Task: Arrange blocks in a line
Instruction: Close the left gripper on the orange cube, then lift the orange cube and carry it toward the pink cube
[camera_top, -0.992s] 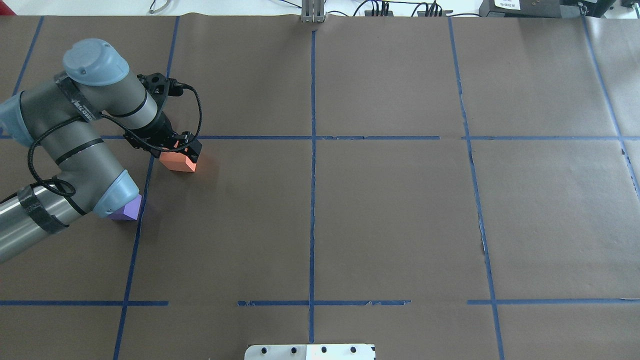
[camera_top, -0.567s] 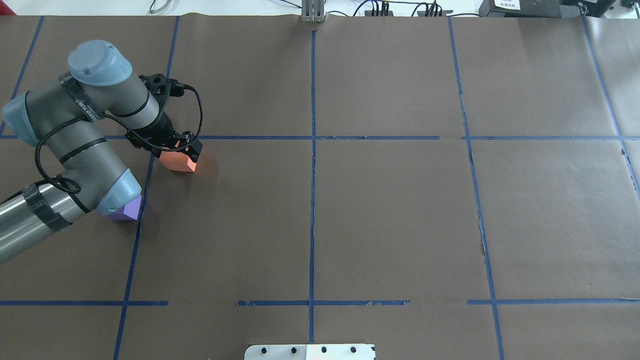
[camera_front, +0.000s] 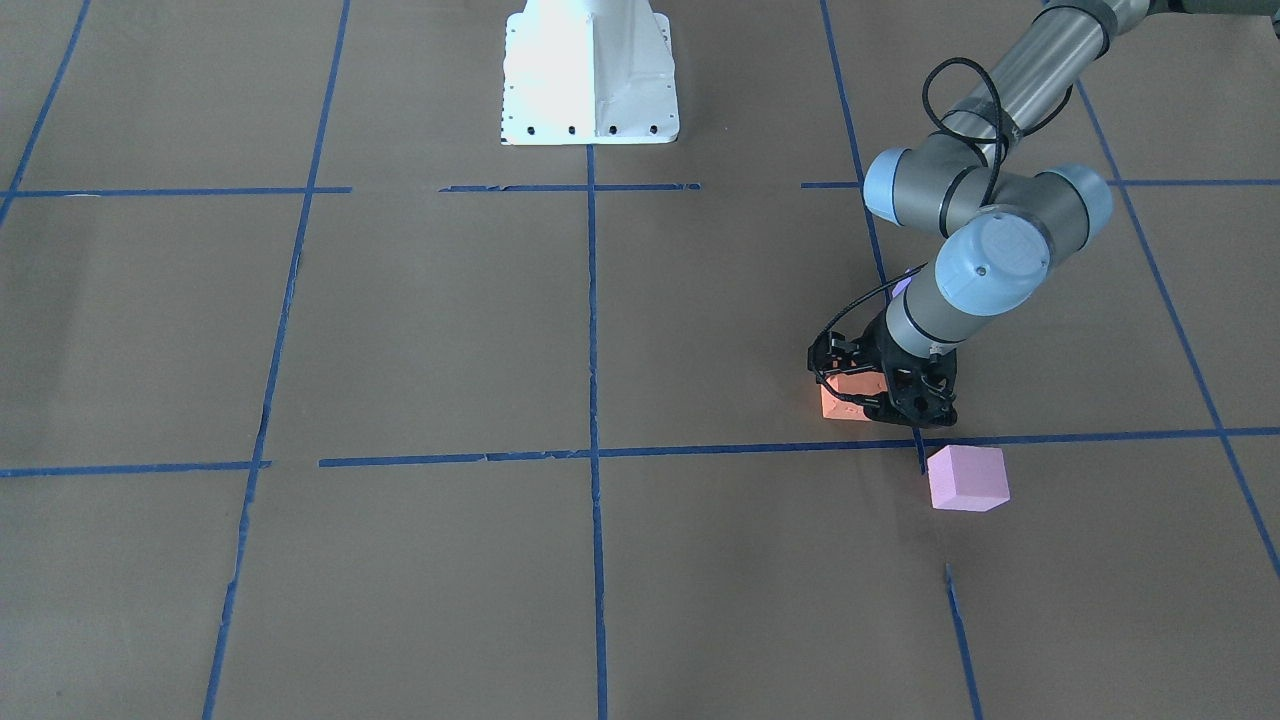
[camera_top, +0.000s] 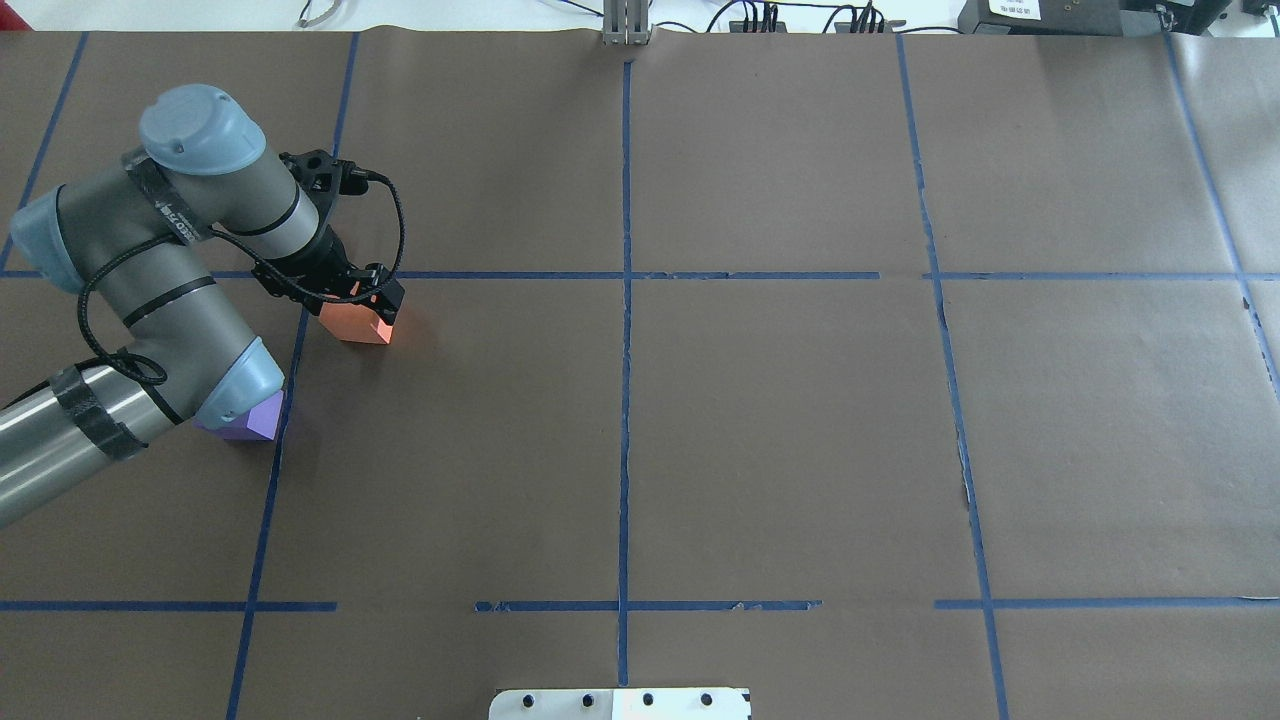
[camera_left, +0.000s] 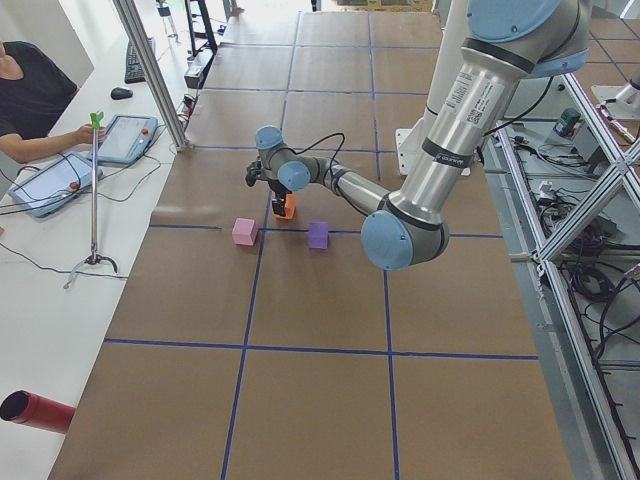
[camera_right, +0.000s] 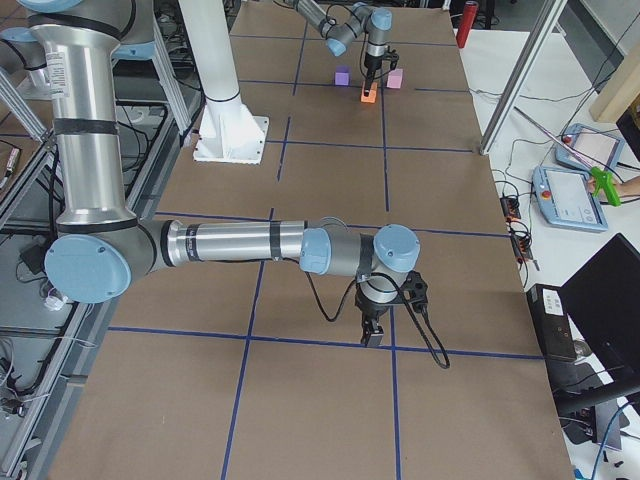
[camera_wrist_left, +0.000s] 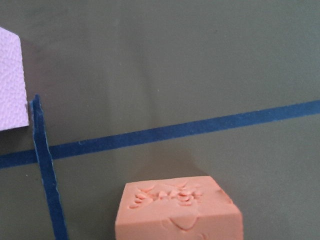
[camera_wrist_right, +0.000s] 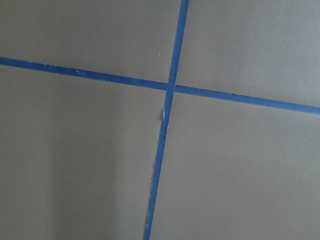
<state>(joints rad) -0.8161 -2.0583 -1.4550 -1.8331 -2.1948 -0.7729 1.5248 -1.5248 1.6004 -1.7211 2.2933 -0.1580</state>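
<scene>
The orange block (camera_top: 352, 326) rests on the brown table, also seen in the front view (camera_front: 836, 402) and the left wrist view (camera_wrist_left: 177, 212). My left gripper (camera_top: 362, 300) stands low over it, open, with a finger on each side; it also shows in the front view (camera_front: 885, 392). The pale pink block (camera_front: 966, 478) lies just beyond a blue tape line; my arm hides it from overhead. The violet-purple block (camera_top: 250, 420) lies half under my left elbow. My right gripper (camera_right: 375, 330) hangs over bare table far from the blocks; I cannot tell whether it is open or shut.
Blue tape lines (camera_top: 625, 300) divide the brown table into squares. The robot's white base (camera_front: 590, 75) stands at the table's near edge. An operator with tablets (camera_left: 45, 100) sits at a side desk, beside a stand (camera_left: 93, 190).
My left arm's wrist and elbow have shifted slightly toward the table's middle, as if lowering. The gripper tip and the orange block have stayed in place.
</scene>
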